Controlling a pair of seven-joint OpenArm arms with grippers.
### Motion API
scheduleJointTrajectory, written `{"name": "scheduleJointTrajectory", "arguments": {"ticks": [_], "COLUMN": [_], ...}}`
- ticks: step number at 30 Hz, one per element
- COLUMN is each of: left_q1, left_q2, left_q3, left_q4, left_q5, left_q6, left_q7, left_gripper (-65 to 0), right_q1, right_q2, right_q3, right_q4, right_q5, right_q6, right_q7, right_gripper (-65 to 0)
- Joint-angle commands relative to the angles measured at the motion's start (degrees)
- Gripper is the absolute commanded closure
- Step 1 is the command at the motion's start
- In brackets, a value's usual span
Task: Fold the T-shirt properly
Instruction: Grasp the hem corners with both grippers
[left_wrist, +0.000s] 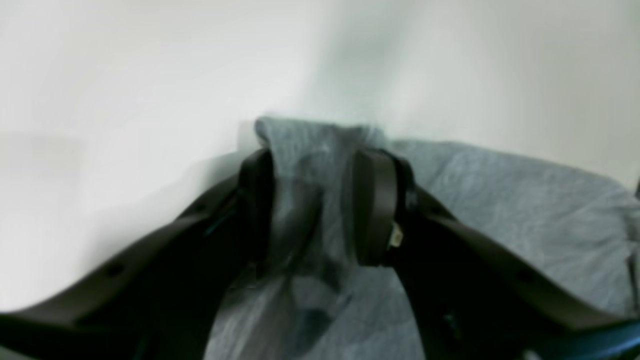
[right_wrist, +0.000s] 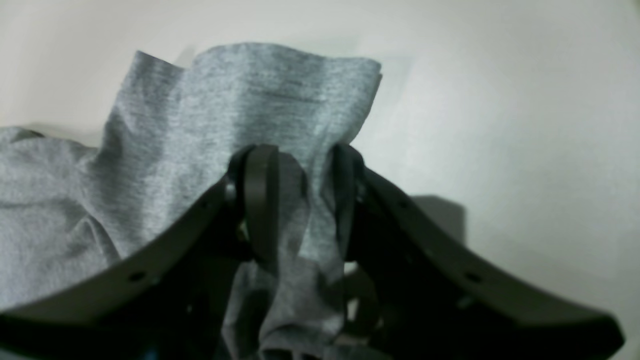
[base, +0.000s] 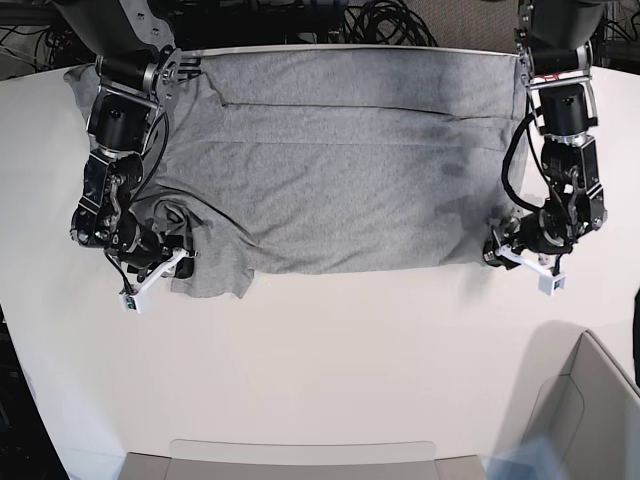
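A white worktop (base: 330, 370) carries the grey T-shirt (base: 340, 170), spread wide across its far half with a fold line running across it. Nearer, a pale tray (base: 300, 452) sits at the front edge and a box (base: 590, 410) at the near right corner.

The T-shirt (base: 330, 190) lies spread on the table (base: 330, 370), filling the far half from side to side, its far edge at the table's far rim. A folded band runs across its far part. Its near edge lies about midway down the table, with a sleeve (base: 215, 270) reaching nearer at the left. The right gripper (base: 170, 258) sits at the shirt's near-left corner, on that sleeve, cloth (right_wrist: 295, 210) between its jaws. The left gripper (base: 500, 245) sits at the near-right corner, cloth (left_wrist: 310, 200) between its jaws too. A box (base: 580, 420) stands at the near right, well apart from the shirt.
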Motion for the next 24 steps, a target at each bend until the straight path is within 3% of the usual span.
{"name": "scheduleJointTrajectory", "arguments": {"ticks": [1, 3, 7, 10, 24], "left_q1": [-1.7, -2.05, -1.97, -1.88, -1.88], "left_q2": [-1.01, -1.01, -1.01, -1.09, -1.27], "left_q3": [-0.18, -0.18, -0.1, -0.1, -0.71], "left_q4": [-0.4, -1.63, -1.81, -1.9, 4.43], "left_q5": [-0.29, -0.29, -0.2, -0.2, -0.38], "left_q6": [-0.07, -0.15, -0.15, -0.33, -0.59], "left_q7": [-0.3, -0.91, -1.35, -1.26, -1.09], "left_gripper": [-24.8, -22.9, -10.6, 0.0, 0.0], "right_q1": [1.03, 2.35, 4.46, 5.17, 8.51], "right_q2": [0.4, 0.66, 2.25, 2.34, 3.3], "right_q3": [-0.12, -0.91, -4.6, -4.87, -5.04], "right_q4": [0.0, -1.32, -6.86, -9.41, -7.12], "right_q5": [-1.01, -1.1, -1.1, -1.1, -1.1], "right_q6": [-0.56, -0.56, -0.65, -0.65, -0.65], "right_q7": [-1.12, -1.03, 1.17, 3.37, 5.48], "right_gripper": [-18.5, -16.5, -1.5, 0.0, 0.0]}}
